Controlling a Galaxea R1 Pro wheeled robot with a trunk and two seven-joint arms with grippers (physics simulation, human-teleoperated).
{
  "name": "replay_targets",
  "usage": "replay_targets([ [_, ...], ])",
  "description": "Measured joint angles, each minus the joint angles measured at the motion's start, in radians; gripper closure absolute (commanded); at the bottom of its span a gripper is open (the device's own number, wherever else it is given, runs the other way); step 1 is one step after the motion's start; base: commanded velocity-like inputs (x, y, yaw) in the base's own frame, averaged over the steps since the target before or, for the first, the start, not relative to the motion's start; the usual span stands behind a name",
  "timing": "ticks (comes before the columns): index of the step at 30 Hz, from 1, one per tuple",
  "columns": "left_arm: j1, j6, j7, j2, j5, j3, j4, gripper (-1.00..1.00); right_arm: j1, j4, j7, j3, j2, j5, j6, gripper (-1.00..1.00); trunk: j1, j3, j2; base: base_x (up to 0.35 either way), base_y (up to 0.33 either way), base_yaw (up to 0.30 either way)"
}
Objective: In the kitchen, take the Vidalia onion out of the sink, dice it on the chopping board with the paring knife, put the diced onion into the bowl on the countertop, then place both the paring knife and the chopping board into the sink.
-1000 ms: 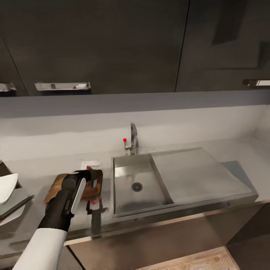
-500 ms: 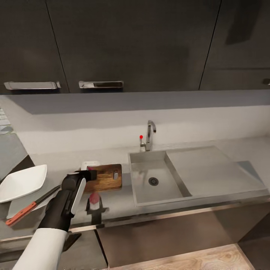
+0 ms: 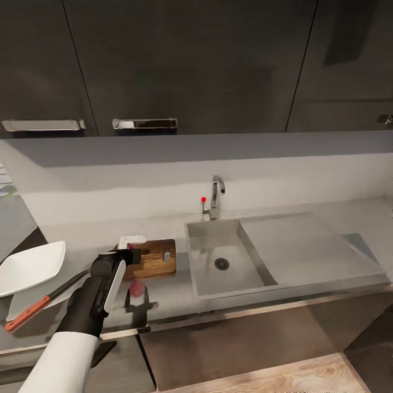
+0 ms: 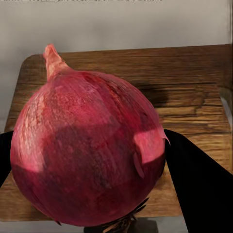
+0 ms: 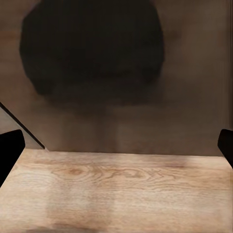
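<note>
The left gripper (image 4: 97, 194) pinches the red onion (image 4: 87, 150) above the chopping board (image 3: 155, 257), lower left of frame, apparently near its front edge; the right gripper (image 5: 116, 145) hangs spread over floor.

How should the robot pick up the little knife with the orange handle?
Probably by the reddish-orange handle of the paring knife, coming from above. It lies flat on the countertop beside the bowl, dark blade pointing toward the chopping board, so the handle is the safer, thicker end.
</note>
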Motion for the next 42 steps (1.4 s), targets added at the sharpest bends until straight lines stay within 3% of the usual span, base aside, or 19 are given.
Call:
replay_targets([
  [11, 0.000, 0.000, 0.000, 0.000, 0.000, 0.003, 0.003, 1.00, 0.000, 0.000, 0.000, -0.001, 0.002, 0.000, 0.001, -1.00, 0.000, -0.002, 0.000, 0.000, 0.000, -0.013],
  [42, 0.000, 0.000, 0.000, -0.003, 0.000, 0.000, 0.011, 1.00, 0.000, 0.000, 0.000, -0.001, 0.002, 0.000, 0.002, -1.00, 0.000, -0.052, 0.000, 0.045, 0.000, 0.000],
])
